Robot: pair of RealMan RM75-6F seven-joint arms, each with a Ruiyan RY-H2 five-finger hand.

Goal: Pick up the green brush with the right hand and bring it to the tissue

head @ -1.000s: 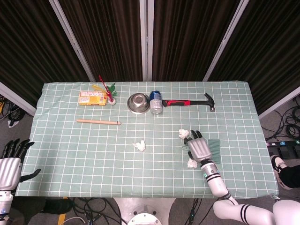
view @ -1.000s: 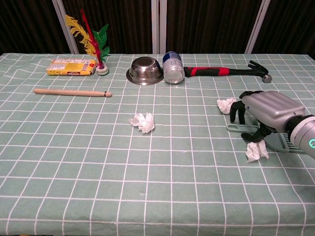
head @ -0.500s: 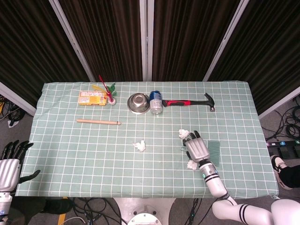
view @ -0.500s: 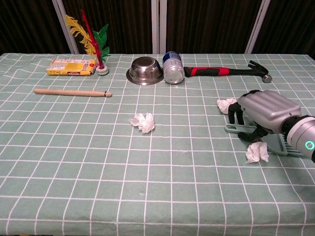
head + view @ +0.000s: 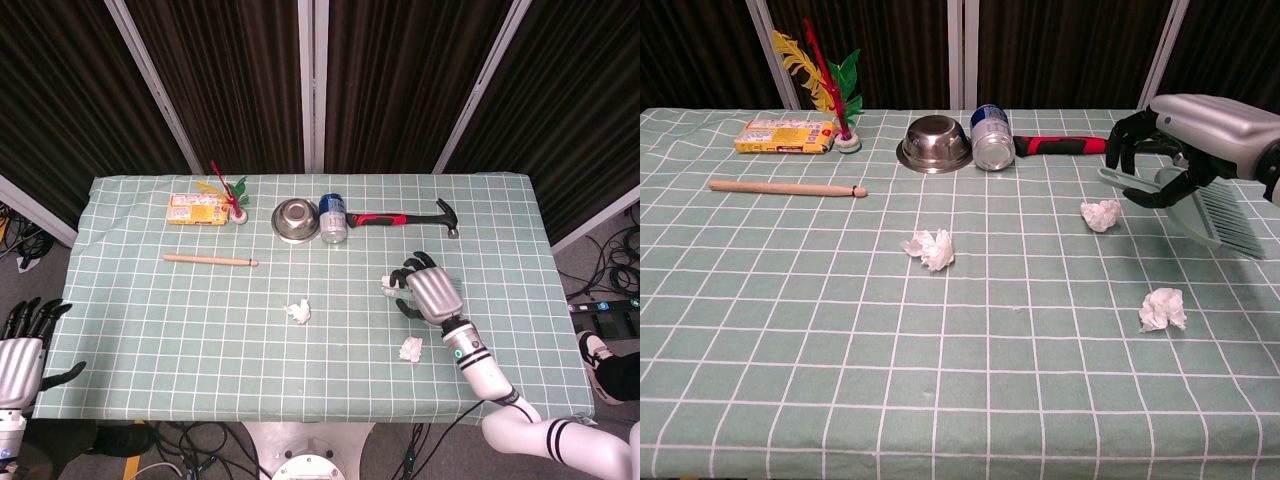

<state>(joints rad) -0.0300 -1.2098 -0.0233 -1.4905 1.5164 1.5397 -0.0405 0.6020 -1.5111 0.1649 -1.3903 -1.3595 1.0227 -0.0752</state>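
Note:
My right hand point(image 5: 1196, 135) grips the green brush point(image 5: 1217, 213) by its handle and holds it in the air, bristles pointing down and to the right. Just below the brush's handle end lies a crumpled tissue point(image 5: 1101, 214). A second tissue point(image 5: 1163, 309) lies nearer the front and a third tissue point(image 5: 929, 248) sits mid-table. In the head view the right hand point(image 5: 430, 291) covers most of the brush. My left hand point(image 5: 22, 345) hangs open off the table's left edge, holding nothing.
Along the back stand a red-handled hammer point(image 5: 1090, 145), a can point(image 5: 992, 138) on its side, a steel bowl point(image 5: 934, 143), a feather shuttlecock point(image 5: 832, 85) and a yellow packet point(image 5: 786, 136). A wooden stick point(image 5: 787, 187) lies at the left.
My right hand has closed on the brush and lifted it off the cloth, moving up and away from the front tissue. The left hand has not moved.

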